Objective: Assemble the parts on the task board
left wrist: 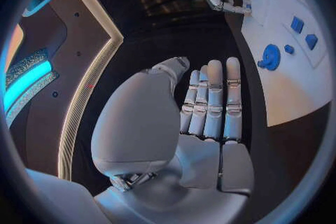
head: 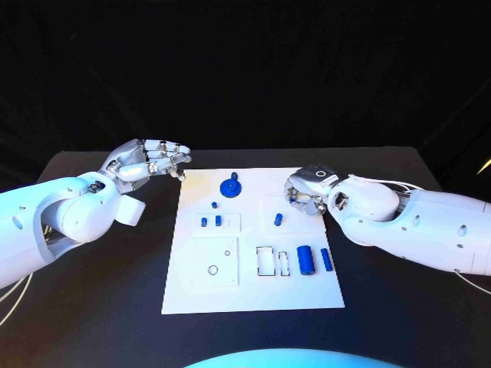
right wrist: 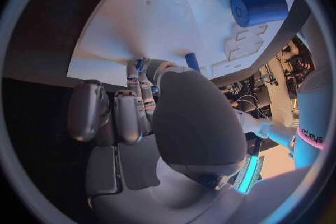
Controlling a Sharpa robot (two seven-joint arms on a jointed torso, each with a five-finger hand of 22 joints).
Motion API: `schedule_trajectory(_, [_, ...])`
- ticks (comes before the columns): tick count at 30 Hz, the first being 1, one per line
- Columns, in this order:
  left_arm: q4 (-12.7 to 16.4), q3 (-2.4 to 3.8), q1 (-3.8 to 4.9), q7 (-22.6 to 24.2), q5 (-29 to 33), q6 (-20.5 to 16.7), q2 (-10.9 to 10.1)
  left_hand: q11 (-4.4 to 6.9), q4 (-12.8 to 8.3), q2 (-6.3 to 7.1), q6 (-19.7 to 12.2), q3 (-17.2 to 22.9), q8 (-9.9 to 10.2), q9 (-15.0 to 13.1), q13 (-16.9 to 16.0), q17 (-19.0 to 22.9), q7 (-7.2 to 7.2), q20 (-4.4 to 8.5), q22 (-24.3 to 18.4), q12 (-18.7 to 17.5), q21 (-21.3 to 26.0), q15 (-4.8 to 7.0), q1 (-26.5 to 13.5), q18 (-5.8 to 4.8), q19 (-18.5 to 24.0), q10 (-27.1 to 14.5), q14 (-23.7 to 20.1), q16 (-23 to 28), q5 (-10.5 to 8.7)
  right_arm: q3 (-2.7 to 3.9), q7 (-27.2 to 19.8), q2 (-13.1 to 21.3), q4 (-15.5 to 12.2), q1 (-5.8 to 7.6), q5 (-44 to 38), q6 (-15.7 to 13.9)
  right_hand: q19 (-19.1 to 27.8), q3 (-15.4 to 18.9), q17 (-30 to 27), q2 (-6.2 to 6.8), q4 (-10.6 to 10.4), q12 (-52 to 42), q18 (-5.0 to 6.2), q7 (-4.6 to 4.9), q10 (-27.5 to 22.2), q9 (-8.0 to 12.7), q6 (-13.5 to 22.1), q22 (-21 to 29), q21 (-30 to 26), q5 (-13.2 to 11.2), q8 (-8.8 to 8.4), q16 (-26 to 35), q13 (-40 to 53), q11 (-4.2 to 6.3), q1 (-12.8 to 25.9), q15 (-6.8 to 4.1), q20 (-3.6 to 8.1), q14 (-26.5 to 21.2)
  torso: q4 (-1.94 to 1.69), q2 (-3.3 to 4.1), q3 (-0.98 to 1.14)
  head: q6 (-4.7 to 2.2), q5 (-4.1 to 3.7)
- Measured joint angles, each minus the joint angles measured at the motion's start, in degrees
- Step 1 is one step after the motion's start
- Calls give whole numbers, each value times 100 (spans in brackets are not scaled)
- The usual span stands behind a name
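head view: white task board (head: 257,287) at centre of the black table (head: 80,322). blue gear part (head: 231,186) near the board's upper edge, small blue parts (head: 210,221) at mid left, blue peg (head: 278,219) right of centre, blue cylinder (head: 305,259) and a slim blue bar (head: 325,259) at lower right. left hand (head: 148,159) at upper left, off the board's corner, fingers (head: 175,161) curled inward, holding nothing. right hand (head: 308,189) at the board's upper right edge, fingers bent down toward the surface; cannot tell whether anything is pinched.

left wrist view: left hand (left wrist: 203,117) mid-frame, fingers (left wrist: 213,95) side by side and bent, nothing in them. gear (left wrist: 269,57) on the board at right.

right wrist view: right hand (right wrist: 150,117) at centre, fingers (right wrist: 143,87) curled close over the board (right wrist: 161,17), a blue peg (right wrist: 192,61) beside the fingertips; contact unclear. cylinder (right wrist: 257,8) at upper right.
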State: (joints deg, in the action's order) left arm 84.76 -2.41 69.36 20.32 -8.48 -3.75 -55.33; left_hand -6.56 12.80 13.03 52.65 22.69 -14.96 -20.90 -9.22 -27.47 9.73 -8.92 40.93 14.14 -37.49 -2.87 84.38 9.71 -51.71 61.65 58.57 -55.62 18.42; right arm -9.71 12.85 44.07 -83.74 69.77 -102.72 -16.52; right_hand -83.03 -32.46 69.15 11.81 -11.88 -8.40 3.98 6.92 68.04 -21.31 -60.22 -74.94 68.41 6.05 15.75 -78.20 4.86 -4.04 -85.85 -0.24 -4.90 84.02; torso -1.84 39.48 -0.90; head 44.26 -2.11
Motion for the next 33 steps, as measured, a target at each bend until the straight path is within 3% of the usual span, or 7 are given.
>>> schedule_trajectory(6, [-2, 0, 0, -17, 3, 2, -1, 0, -10, -22, 0, 10, 0, 6, 11, -11, 0, 0, 20, -29, -22, 0, 22, -1, 0, 0, 0, -23, 0, 1, 12, -1, -22, -6, -26, 8, -29, -290, -14, -67, 291, 56, 0, 11, 105, -171, -30, 0, 85, -191, 90, 0, -5, -98, 50, -41, 29, 0, 2, -2, -1, 7, -4])
schedule_trajectory(10, [-8, 0, 0, -27, 4, 2, -1, 0, -17, -22, 0, 17, 0, 6, 11, -20, 0, 0, 27, -34, -22, 0, 22, 0, 0, 0, 0, -23, 0, 1, 44, 3, -47, -13, -68, -2, -28, -406, -28, -96, 408, 97, 0, 11, 117, -215, -32, 1, 115, -288, 109, 0, -5, -109, 65, -41, 29, 0, 1, -2, -1, 8, -10])
schedule_trajectory(21, [-43, 0, 0, -41, 5, 2, 1, 0, -17, -22, 0, 17, 23, 11, 17, -28, 0, 0, 38, -34, -42, 0, 22, 0, 0, 0, 0, -22, 0, 6, 108, 115, -208, -23, -134, -234, -48, -439, -28, -104, 441, 143, 0, 3, 142, -239, -40, 1, 165, -309, 111, 2, -4, -134, 57, -41, 49, 0, 3, -8, -3, 3, -2])
schedule_trajectory(33, [-70, 0, 0, -47, 8, 3, 20, 0, -16, -22, 0, 16, 23, 16, 29, -35, -1, 0, 55, -66, -41, -22, 22, 0, 0, 0, -22, -44, 0, 104, 72, 503, -834, 126, 11, -629, -48, -454, -27, -103, 457, 178, 0, 3, 143, -252, -40, 2, 187, -332, 132, -20, -1, -133, 57, -40, 49, 0, 10, -13, -7, -18, 19])
